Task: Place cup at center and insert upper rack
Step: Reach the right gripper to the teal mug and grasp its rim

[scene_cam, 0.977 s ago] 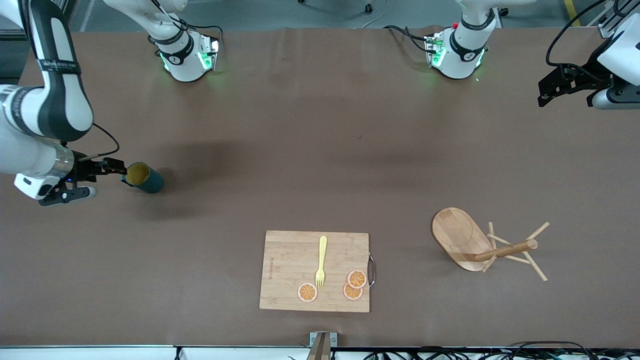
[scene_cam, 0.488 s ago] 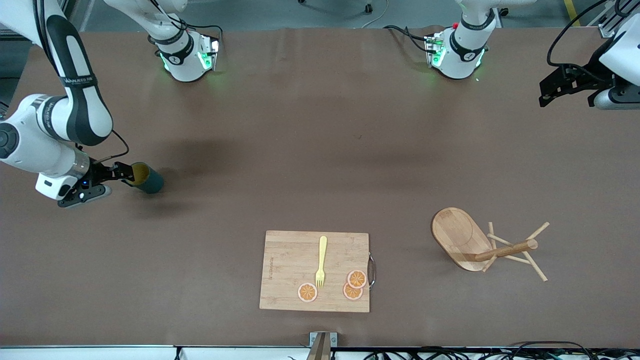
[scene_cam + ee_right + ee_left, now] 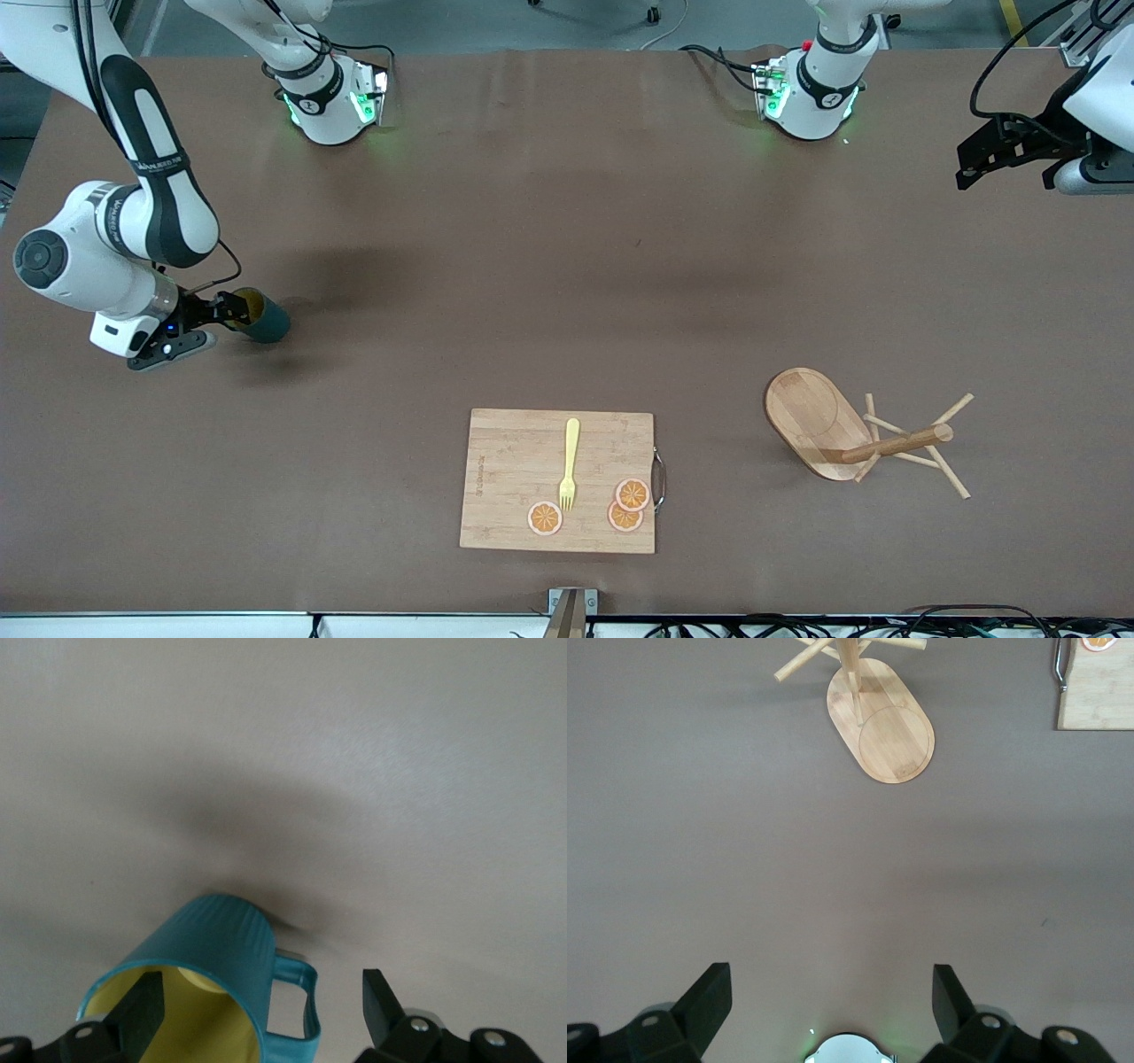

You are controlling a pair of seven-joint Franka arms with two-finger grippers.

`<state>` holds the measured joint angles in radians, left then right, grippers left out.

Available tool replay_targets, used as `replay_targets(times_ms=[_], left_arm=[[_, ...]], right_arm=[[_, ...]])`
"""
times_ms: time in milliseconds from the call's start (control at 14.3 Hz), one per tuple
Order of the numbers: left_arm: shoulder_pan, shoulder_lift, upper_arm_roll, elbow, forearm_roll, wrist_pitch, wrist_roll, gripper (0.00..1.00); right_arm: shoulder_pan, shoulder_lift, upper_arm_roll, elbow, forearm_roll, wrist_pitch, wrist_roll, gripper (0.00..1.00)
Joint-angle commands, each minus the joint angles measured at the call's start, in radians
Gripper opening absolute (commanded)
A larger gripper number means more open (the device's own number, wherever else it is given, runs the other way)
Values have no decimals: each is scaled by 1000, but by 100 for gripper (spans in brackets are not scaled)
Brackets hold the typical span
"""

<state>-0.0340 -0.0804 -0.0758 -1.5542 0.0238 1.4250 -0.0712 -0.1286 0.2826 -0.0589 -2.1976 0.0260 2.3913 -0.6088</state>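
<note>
The rack (image 3: 846, 432) stands upright near the left arm's end, the cup (image 3: 260, 315) stands toward the right arm's end with the right gripper (image 3: 232, 309) spread around its rim, needing closing, while the left gripper (image 3: 974, 164) waits open.

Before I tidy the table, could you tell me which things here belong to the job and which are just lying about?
Job:
- cup, at the right gripper, whose open fingers straddle its rim
- upper rack, standing upright
- left gripper, open, waiting

Lying about:
- cutting board
- fork on it
- orange slices on it
</note>
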Motion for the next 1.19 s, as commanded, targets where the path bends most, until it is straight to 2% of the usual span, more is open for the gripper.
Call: replay_targets(times_ms=[0, 140, 209, 419, 698, 907, 1116], left_arm=[[0, 5, -1, 20, 21, -18, 5, 100], [2, 5, -1, 20, 22, -18, 7, 100], [0, 7, -1, 20, 22, -18, 7, 100], [-1, 10, -4, 13, 16, -18, -7, 100], [-17, 60, -12, 14, 8, 0, -9, 100], [-23, 97, -36, 11, 8, 46, -12, 100], [-23, 122, -73, 11, 7, 77, -68, 100]], right_arm=[[-17, 6, 14, -36, 9, 43, -48, 89], [-19, 13, 16, -44, 9, 43, -55, 71], [-19, 13, 16, -45, 9, 42, -63, 57], [-19, 13, 16, -44, 12, 31, -62, 3], [15, -31, 21, -27, 132, -76, 4, 0], [133, -109, 21, -27, 138, -142, 283, 0], [326, -155, 21, -28, 138, -168, 657, 0]])
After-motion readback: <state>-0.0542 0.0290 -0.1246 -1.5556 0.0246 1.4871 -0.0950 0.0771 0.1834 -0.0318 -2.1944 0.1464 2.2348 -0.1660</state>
